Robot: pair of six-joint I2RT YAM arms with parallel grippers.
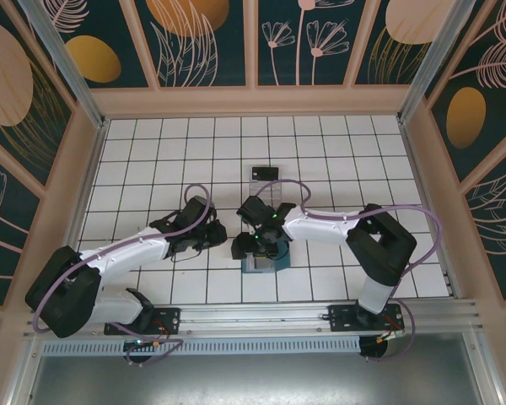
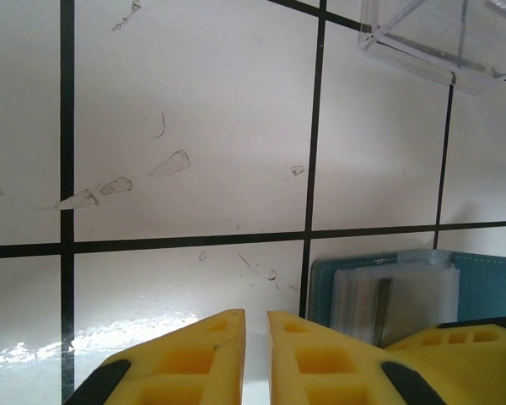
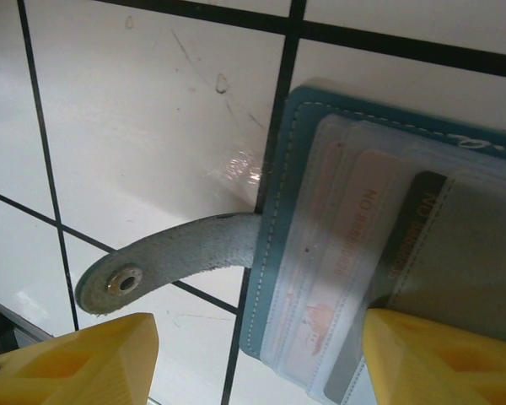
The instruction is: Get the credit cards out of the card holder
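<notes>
Overhead, room: dark teal wall panels (image 1: 202, 42) with gold discs and pale line-drawn plants, framed in light wood, close three sides.
Overhead, desk: white tiles in a black grid (image 1: 152, 143), with a metal rail (image 1: 261, 314) along the near edge.
Overhead, things: the teal card holder (image 1: 266, 265) lies flat front and centre beneath the right hand (image 1: 255, 246). The clear tray (image 1: 265, 175) sits further back. The left hand (image 1: 212, 234) is just left of the holder.
Left wrist, desk: scuffs and small smears mark the tiles, with glare at the near left.
Left wrist, left hand (image 2: 255, 316): the yellow fingers are almost together with a thin slit between them and nothing in it, above bare tile.
Right wrist, right hand (image 3: 257, 329): the fingers are spread wide and grip nothing. One is over tile, the other over the holder.
Right wrist, card holder: it lies open and face up, the credit cards (image 3: 363, 228) tucked in its clear sleeves. Its grey strap tab (image 3: 185, 253) lies out on the tile.
</notes>
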